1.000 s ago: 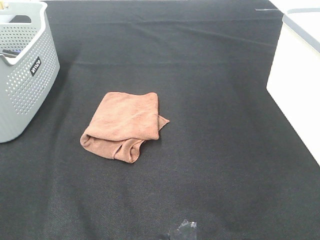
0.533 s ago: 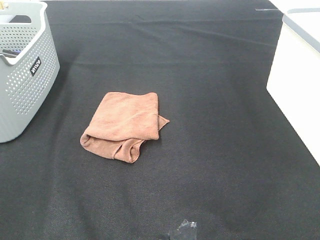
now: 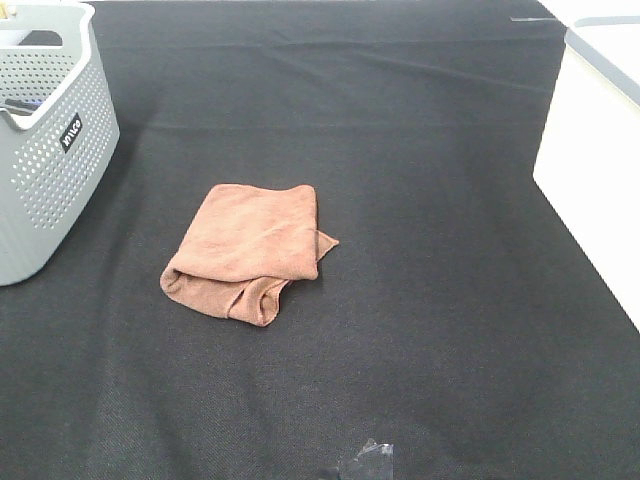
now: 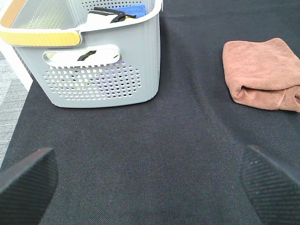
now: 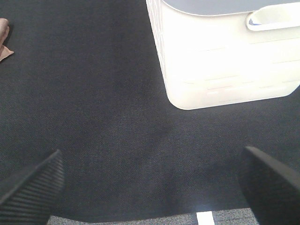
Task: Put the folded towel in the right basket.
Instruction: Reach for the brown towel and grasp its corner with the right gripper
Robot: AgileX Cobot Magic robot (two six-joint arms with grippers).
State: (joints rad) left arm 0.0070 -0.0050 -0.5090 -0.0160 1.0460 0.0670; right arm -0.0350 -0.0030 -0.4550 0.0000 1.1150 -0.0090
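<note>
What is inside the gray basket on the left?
In the gray basket, a blue cloth and some white and black items show near the rim. Its wall hides whatever lies deeper.

Black cloth tabletop (image 3: pixel 450 330), grey floor (image 4: pixel 8 98)

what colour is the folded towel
The towel is rusty brown, clearest in the exterior high view.
</note>
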